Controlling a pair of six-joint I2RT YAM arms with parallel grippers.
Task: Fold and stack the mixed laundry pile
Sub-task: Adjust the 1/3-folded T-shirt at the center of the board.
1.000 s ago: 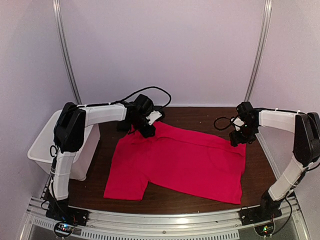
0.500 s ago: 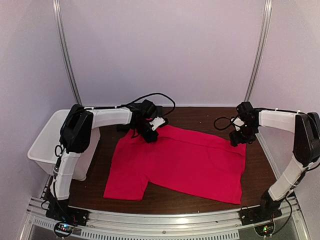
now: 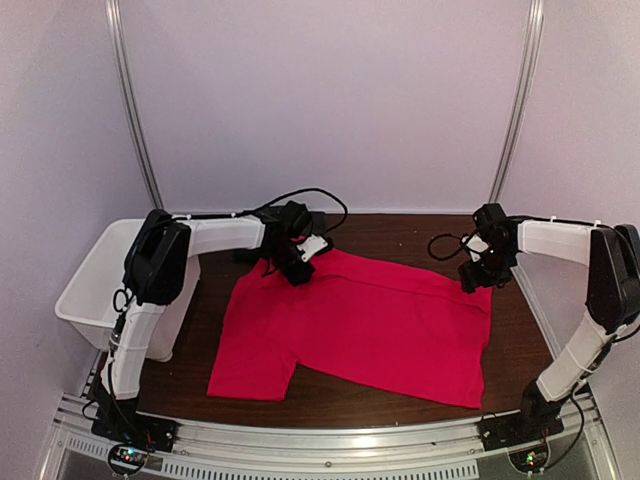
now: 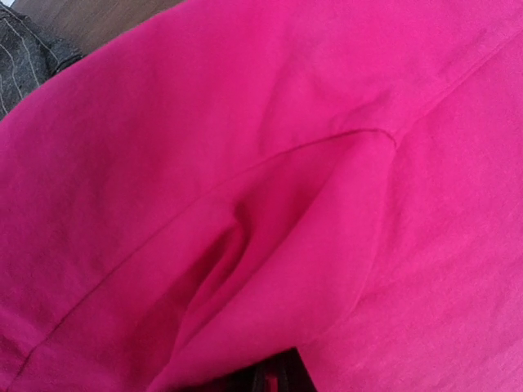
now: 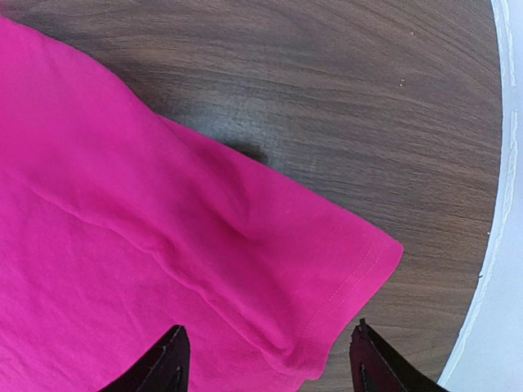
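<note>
Red T-shirt (image 3: 360, 325) flat; left gripper (image 3: 297, 272) possibly pinching it

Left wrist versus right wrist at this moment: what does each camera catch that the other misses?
Only the left wrist view shows a scrap of the pinstriped shirt in its top-left corner and a raised fold in the red cloth. Only the right wrist view shows a hemmed corner lying flat, a pale strip along the right side, and jaws clearly apart. Both show the red T-shirt and some of the brown table.
</note>
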